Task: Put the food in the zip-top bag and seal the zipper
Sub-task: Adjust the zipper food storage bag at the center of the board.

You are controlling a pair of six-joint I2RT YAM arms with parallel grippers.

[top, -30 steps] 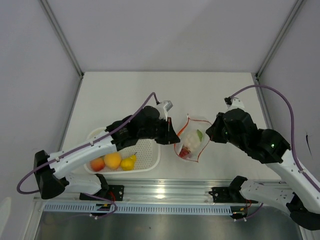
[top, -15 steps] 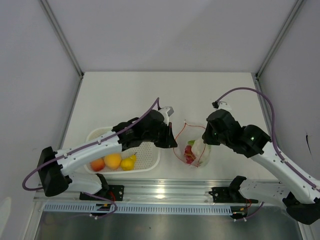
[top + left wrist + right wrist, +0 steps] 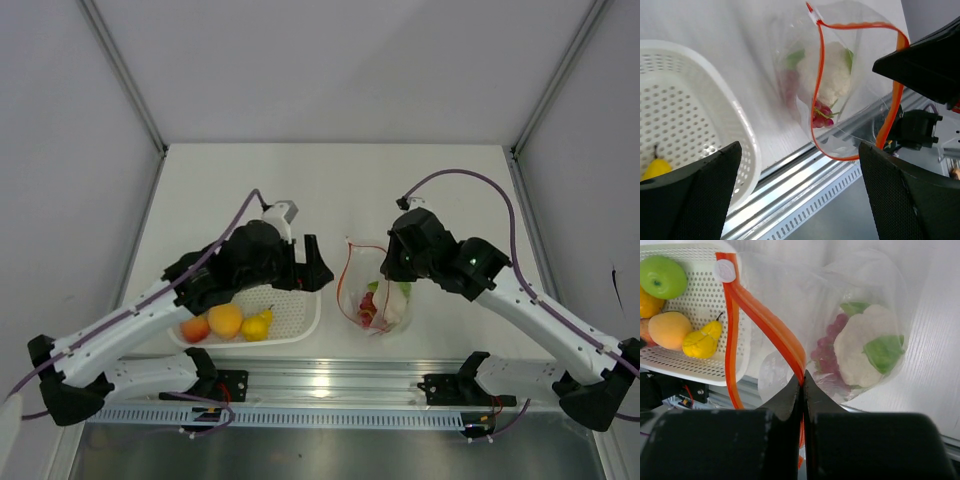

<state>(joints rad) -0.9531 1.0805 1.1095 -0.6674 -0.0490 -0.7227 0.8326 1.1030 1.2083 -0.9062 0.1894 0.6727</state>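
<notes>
Left gripper (image 3: 800, 145) has drawn back from the bag (image 3: 372, 290), fingers spread wide, empty. Nearest: basket (image 3: 295, 310) with peach (image 3: 669, 330), pear (image 3: 702, 342), green apple (image 3: 662, 277). Beside it the bag hangs open, cauliflower (image 3: 860, 347) and grapes (image 3: 827, 347) inside. Right gripper (image 3: 802, 377) pinches the zipper (image 3: 765, 320).

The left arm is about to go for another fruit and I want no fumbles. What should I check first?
1. Right gripper shut on the zipper: ok.
2. Zip-top bag mouth held open: ok.
3. Left gripper open and empty: ok.
4. All food bagged: not ok; green apple, pear and orange fruit lie in the basket.
5. Room left in the bag beside the cauliflower: cannot tell.
</notes>
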